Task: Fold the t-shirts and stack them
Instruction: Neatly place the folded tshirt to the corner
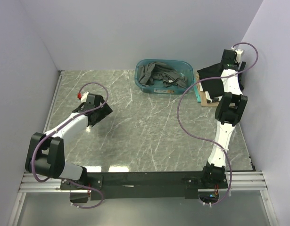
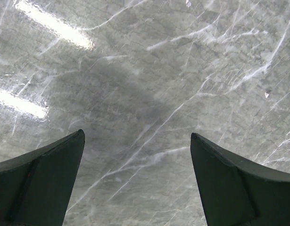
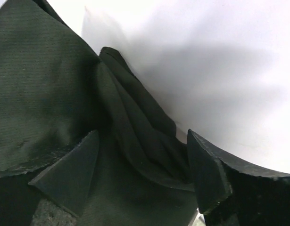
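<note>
The black t-shirt (image 3: pixel 41 84) is straddled by the spread fingers (image 3: pixel 69 174) of the right gripper (image 3: pixel 141 136) at the far-right pile (image 1: pixel 211 84), presumably for stacking (the left gripper (image 2: pixel 137 134), likewise spread, is parked idle over the table (image 2: pixel 135 70)).

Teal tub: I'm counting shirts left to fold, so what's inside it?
Crumpled dark grey t-shirts lie bunched in the teal tub. How many there are, and anything beneath them, is hidden by the folds.

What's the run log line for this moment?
left hand: open, empty, above table | right hand: open over black t-shirt atop far-right stack | teal tub: dark grey t-shirts crumpled inside
</note>
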### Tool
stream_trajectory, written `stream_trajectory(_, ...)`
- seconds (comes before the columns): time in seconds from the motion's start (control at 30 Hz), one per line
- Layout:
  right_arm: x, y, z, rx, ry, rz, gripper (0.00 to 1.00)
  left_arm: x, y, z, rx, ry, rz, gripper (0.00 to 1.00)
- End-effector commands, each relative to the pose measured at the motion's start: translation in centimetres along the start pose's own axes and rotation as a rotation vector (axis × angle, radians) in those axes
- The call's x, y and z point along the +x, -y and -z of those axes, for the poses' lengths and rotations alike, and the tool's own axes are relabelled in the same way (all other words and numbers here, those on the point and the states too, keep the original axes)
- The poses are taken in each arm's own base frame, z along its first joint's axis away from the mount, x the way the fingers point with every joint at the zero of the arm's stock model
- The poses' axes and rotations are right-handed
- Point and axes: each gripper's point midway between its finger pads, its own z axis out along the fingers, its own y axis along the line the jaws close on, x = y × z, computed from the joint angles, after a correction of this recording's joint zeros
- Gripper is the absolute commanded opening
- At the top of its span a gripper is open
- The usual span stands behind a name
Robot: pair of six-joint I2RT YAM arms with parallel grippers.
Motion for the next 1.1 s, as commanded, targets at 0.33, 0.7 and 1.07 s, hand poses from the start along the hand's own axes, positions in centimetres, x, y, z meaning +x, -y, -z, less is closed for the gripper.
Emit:
stream_trajectory(0.33, -6.1, 1.1, 6.5, -0.140, 0.104, -0.238, 0.87, -2.3, 1.2, 3.0, 0.084, 0.097, 0.003, 0.99)
stream_trajectory(0.7, -1.6, 0.7, 4.3, -0.117, 0.002, -0.222, 0.87, -2.0, 1.0, 2.8, 0.085, 0.090, -0.004, 0.99)
stream_trajectory(1.07, 4.5, 0.8, 0.0, -0.205, -0.167, -0.278, 0.88, -1.6, 1.0, 2.2, 0.078, 0.075, -0.005, 0.99)
